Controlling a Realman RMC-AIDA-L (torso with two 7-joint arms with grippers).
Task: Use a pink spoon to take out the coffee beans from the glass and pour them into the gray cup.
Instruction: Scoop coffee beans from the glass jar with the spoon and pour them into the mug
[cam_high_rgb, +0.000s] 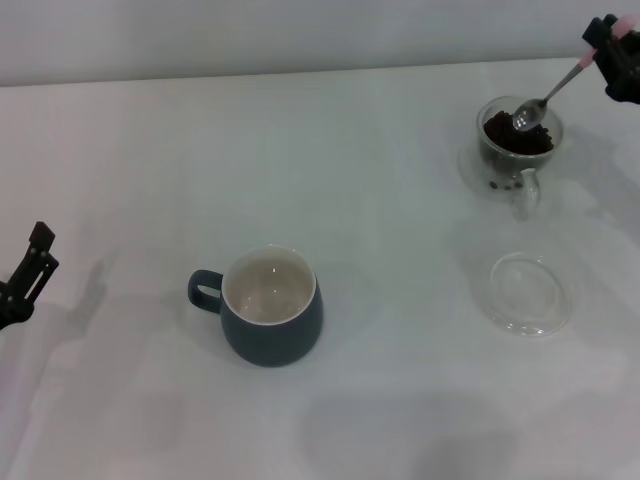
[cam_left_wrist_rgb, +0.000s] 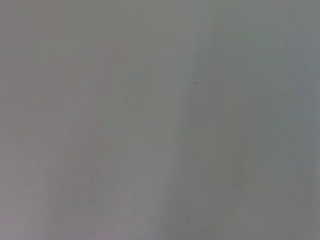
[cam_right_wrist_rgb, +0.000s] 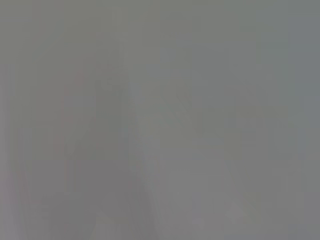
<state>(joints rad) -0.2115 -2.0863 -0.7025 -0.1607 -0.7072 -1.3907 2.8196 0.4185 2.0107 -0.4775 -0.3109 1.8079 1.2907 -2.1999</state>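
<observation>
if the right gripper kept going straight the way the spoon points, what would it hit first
Most likely the dark coffee beans heaped in the small clear glass cup. The right gripper holds the pink-handled metal spoon slanting down, its bowl over the beans at the rim; contact is unclear from this one view.

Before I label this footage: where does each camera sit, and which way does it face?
Head: up on the robot, looking down at the table, cup, glass; right gripper holds the spoon, left gripper parked at the edge.
Left wrist: only blank surface.
Right wrist: same.
Shared: nothing recognisable.
</observation>
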